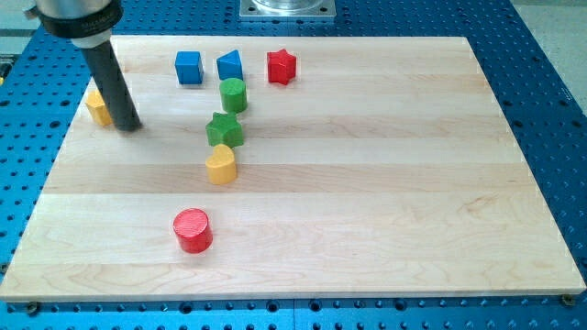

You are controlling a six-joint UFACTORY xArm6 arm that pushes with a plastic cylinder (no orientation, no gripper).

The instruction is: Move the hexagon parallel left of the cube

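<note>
The yellow hexagon lies flat near the wooden board's left edge in the upper part of the view, its right side partly hidden by the dark rod, so only its left portion shows. The blue cube sits upright near the board's top edge, well to the view's right of the hexagon and somewhat higher in the view. It shows a flat top and a darker front face, just left of a blue triangular block.
</note>
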